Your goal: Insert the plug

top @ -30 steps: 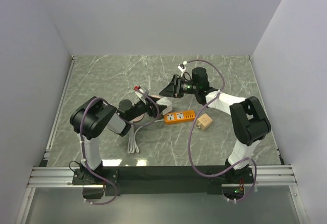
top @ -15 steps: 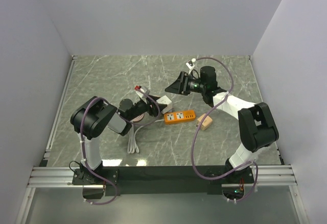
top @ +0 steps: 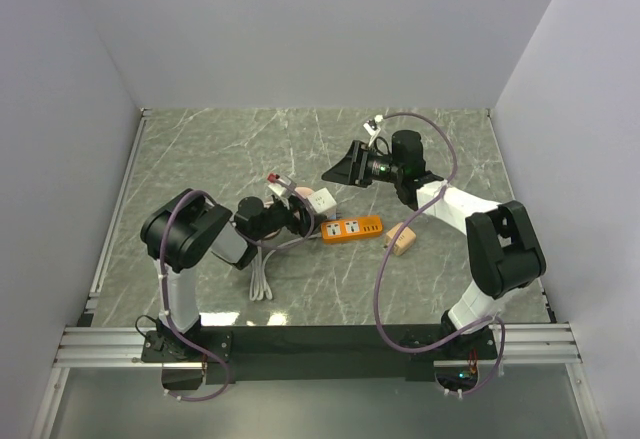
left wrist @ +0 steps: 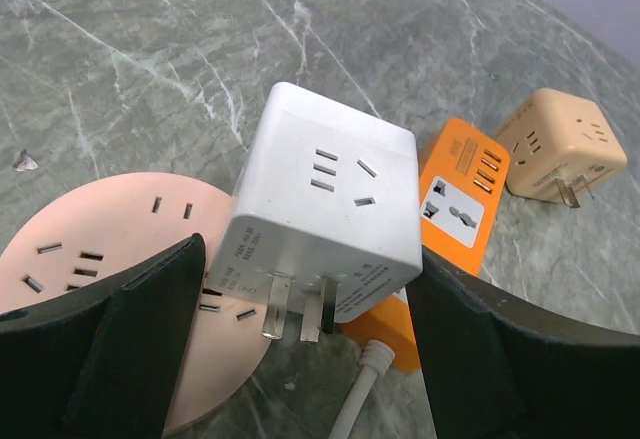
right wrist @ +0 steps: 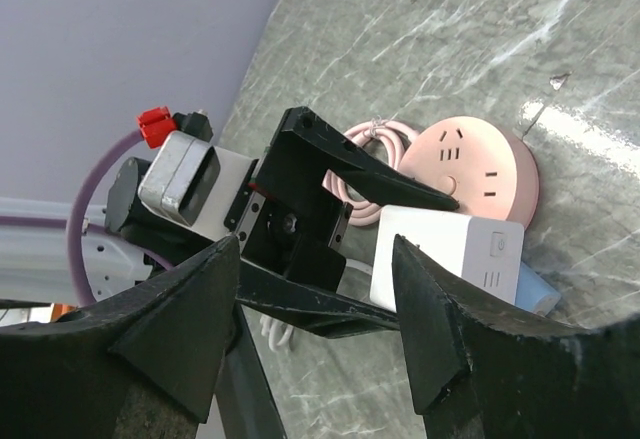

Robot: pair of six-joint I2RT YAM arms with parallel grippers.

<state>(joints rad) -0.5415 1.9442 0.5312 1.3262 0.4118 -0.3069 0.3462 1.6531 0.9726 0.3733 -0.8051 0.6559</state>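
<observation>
Marbled worktop (left wrist: pixel 120 49) is carrying the pink socket (left wrist: pixel 90 249); white cube plug (left wrist: pixel 325 209) is tilting over it between left gripper (left wrist: pixel 308 254) fingers, grip unclear; right gripper (right wrist: pixel 318 259) is hanging released; plug is looking light, rigid, slick, so I'm favouring its flat sides.

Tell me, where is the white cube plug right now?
Top view, left of centre: the white cube plug sits between the fingers of the left gripper, at the pink round socket's edge, beside the orange power strip.
</observation>
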